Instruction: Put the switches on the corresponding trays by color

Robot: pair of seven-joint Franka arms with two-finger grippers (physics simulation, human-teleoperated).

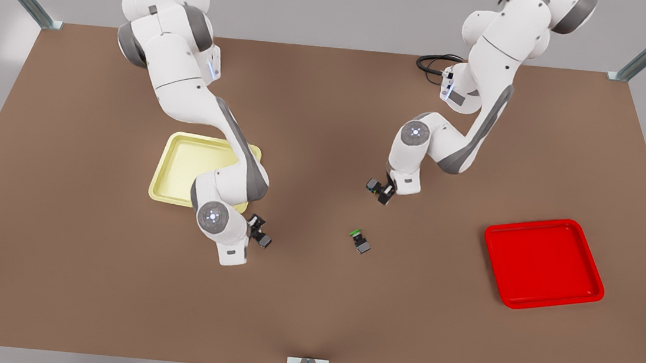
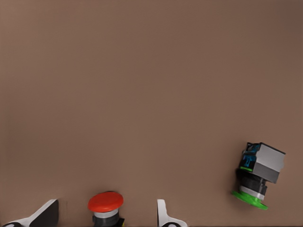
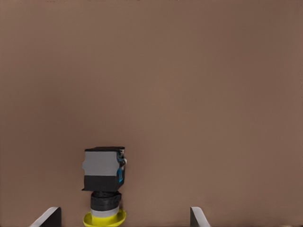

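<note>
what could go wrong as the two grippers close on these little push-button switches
1. The green-capped switch lies tipped over near the red-capped black-and-grey switch; the open left gripper may knock it or pick the wrong one.
2. The yellow-capped switch sits off-centre between the fingers of the open right gripper, nearer one finger, so closing could shove or twist it out.

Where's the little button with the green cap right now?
In the front view the green switch lies on its side on the bare brown table near the middle, between the two robot hands and well to the left of the red tray.
</note>
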